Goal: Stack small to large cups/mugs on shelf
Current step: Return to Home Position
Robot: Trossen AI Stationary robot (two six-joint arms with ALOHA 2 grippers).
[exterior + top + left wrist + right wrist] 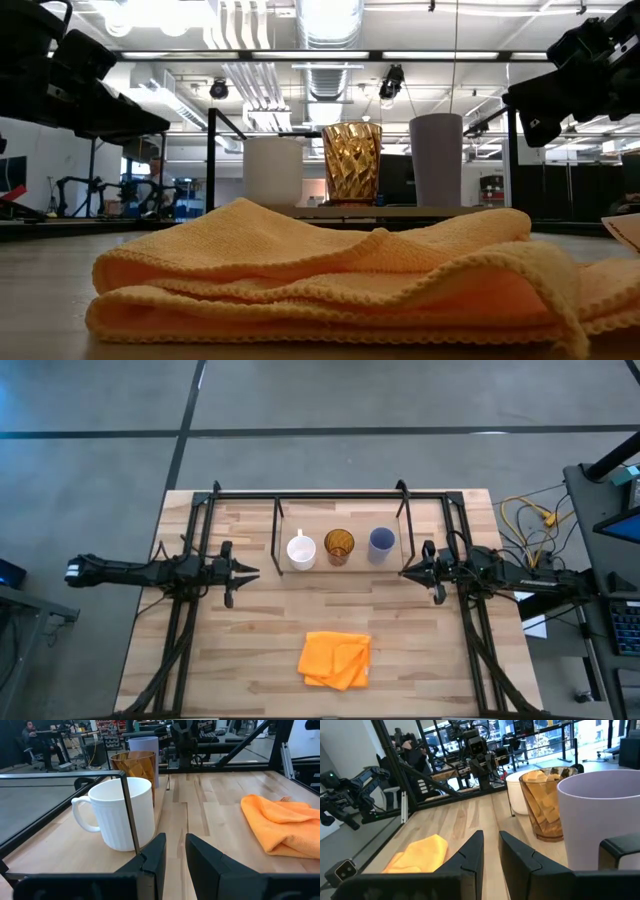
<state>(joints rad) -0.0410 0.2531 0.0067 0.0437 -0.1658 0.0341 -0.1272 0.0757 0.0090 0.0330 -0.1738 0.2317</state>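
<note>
Three cups stand in a row by their bases on the shelf (340,497), a rack of thin black rods with a pale board (400,212). They are a white handled mug (301,550), an amber tumbler (339,546) and a pale lavender cup (381,544). My left gripper (252,572) hovers left of the mug (120,812), pointing at it, open by a narrow gap and empty. My right gripper (405,572) hovers right of the lavender cup (600,815), also open by a narrow gap and empty.
A folded orange cloth (336,659) lies on the table near the front edge, between the arms; it fills the low view's foreground (330,280). Black arm-mount frames (180,630) run along both table sides. A person sits in the room beyond (30,730).
</note>
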